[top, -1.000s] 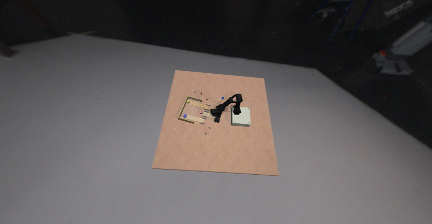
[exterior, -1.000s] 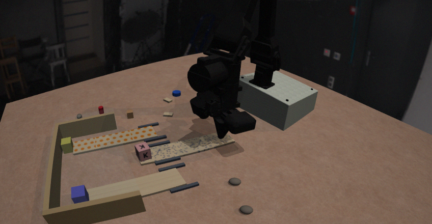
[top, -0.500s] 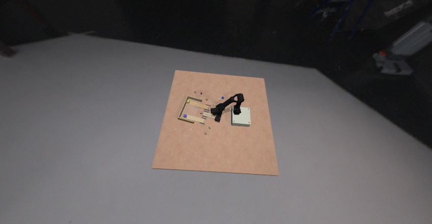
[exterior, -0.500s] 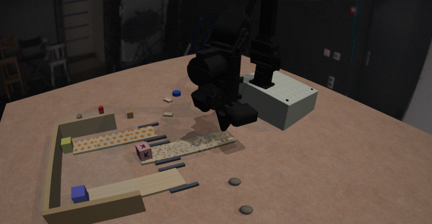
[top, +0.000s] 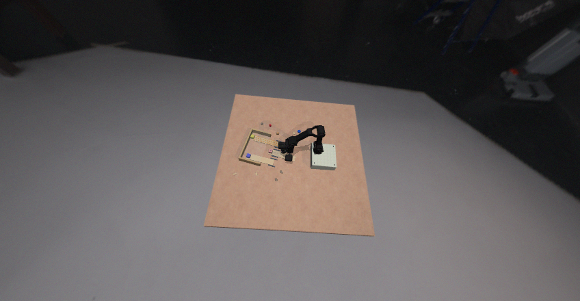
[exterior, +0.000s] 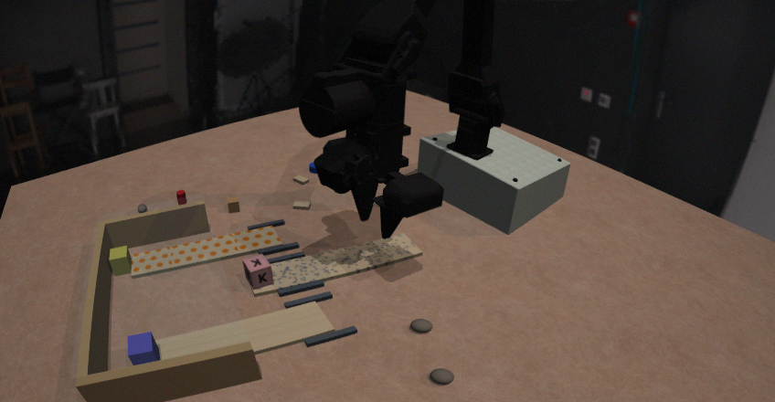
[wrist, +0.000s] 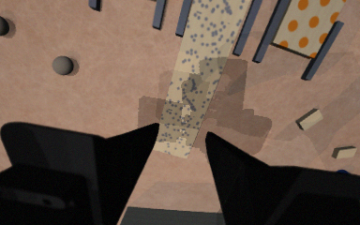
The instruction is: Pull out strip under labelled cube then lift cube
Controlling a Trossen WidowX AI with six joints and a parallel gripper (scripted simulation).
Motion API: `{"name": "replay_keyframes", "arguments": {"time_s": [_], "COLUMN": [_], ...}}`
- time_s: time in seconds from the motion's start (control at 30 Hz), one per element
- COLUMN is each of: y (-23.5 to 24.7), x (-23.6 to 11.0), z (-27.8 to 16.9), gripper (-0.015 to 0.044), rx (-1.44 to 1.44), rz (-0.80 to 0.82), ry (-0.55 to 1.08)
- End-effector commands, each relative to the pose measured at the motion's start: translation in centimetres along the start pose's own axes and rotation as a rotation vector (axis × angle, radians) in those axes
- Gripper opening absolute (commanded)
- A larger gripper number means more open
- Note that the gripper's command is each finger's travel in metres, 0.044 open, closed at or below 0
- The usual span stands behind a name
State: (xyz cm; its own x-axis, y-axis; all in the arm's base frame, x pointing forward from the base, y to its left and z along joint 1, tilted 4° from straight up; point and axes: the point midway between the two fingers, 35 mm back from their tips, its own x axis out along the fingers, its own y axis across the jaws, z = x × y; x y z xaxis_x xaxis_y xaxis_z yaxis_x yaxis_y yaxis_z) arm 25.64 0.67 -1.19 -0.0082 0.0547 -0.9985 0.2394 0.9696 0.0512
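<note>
A tan desk [exterior: 570, 300] stands in a dark room. The pink cube [exterior: 257, 270], marked K on its faces, rests on the far end of the blue-speckled strip [exterior: 332, 263] mid-desk. The gripper [exterior: 375, 225] hangs over the strip's near end, jaws apart, holding nothing.

The only readable marking is the letter K, printed in black on the pink cube [exterior: 257, 270]. It appears on two of the cube's faces: upright on the side face and turned sideways on the top face. The cube sits on the end of the blue-speckled strip [exterior: 336, 263] nearest the three-sided wooden frame [exterior: 93, 294]. Nothing else carries legible text.
</note>
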Motion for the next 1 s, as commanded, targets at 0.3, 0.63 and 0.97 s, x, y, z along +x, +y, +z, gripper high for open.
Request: {"name": "replay_keyframes", "arguments": {"time_s": [0.3, 0.63, 0.97], "y": [-0.5, -0.8, -1.1], "x": [-0.6, -1.1, -1.6], "z": [4.7, 8.2, 11.7], "gripper": [0.0440, 0.0440, 0.0440], "rx": [-0.012, -0.012, -0.012], "rz": [0.001, 0.000, 0.000], "ry": [-0.004, -0.007, -0.010]}}
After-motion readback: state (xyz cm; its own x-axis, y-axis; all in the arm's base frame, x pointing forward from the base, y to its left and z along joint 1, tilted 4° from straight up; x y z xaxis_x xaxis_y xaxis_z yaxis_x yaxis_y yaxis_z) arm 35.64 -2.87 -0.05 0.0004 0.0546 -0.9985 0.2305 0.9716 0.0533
